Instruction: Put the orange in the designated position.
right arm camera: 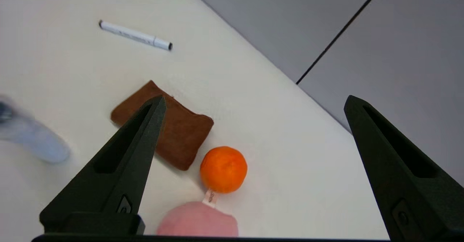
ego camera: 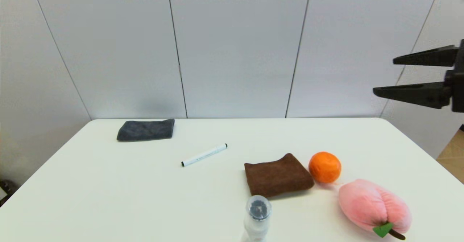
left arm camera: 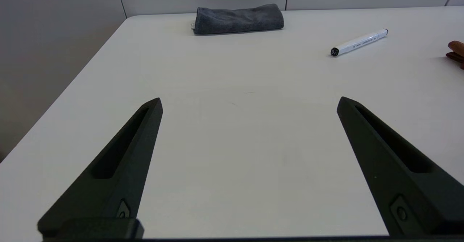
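You see a smooth, matt white tabletop [ego camera: 108, 198]. The round bright orange fruit [ego camera: 324, 167] has dimpled, faintly shiny skin. The folded brown cloth [ego camera: 277, 175] and folded grey cloth [ego camera: 145, 130] look like soft, napped terry. The pink plush peach [ego camera: 373, 205] is fuzzy fabric. The white marker pen [ego camera: 204, 155] seems smooth plastic. Both grippers' black fingers [right arm camera: 119, 169] look matt, probably plastic.

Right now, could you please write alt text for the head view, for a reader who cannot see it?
An orange sits on a white table between a brown cloth and a pink plush peach. The right gripper hangs open, high at the right edge. Farther off lie a white marker and a grey cloth; a bottle stands at the near edge.
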### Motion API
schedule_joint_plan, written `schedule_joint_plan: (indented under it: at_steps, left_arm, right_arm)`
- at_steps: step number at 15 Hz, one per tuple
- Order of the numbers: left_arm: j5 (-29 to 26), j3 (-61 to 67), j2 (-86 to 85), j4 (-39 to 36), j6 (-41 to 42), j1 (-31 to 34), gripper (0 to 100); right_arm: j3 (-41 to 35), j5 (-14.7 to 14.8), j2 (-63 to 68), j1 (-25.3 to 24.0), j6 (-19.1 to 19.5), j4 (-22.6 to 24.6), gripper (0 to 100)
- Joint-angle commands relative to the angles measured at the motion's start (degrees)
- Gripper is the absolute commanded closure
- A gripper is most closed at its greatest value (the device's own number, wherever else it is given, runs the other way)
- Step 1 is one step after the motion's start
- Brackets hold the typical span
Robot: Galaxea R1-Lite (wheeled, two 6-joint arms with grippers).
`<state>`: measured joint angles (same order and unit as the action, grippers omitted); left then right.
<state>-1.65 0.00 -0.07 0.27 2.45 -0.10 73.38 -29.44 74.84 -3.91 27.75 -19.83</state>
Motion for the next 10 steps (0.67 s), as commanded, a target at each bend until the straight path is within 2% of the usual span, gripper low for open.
schedule_joint_plan:
  at_steps: [1, 2, 5, 6, 7, 8, 10]
  left_arm:
    - [0.0, 0.0, 0.0, 0.0, 0.0, 0.0, 0]
    - [0.0, 0.0, 0.0, 0.0, 0.0, 0.0, 0]
    - [0.0, 0.0, 0.1, 0.0, 0.0, 0.0, 0]
    - [0.0, 0.0, 0.0, 0.0, 0.0, 0.0, 0]
    - [0.0, 0.0, 0.1, 0.0, 0.0, 0.0, 0]
    - [0.0, 0.0, 0.1, 0.0, 0.0, 0.0, 0]
    - [0.0, 0.0, 0.0, 0.0, 0.0, 0.0, 0]
  right_arm:
    - [-5.6, 1.1, -16.3, 0.8, -6.8, 0.2, 0]
    - [-6.9, 2.5, -18.8, 1.2, -8.0, 0.2, 0]
    - [-12.9, 7.6, -26.1, 2.5, -8.1, 0.9, 0]
    - [-15.2, 9.8, -28.4, 3.0, -8.1, 2.3, 0]
    - [-18.5, 13.3, -31.2, 3.3, -8.5, 3.9, 0]
    - [-21.3, 14.4, -33.7, 3.2, -9.4, 4.8, 0]
    - [-26.5, 14.5, -37.7, 3.3, -12.5, 6.0, 0]
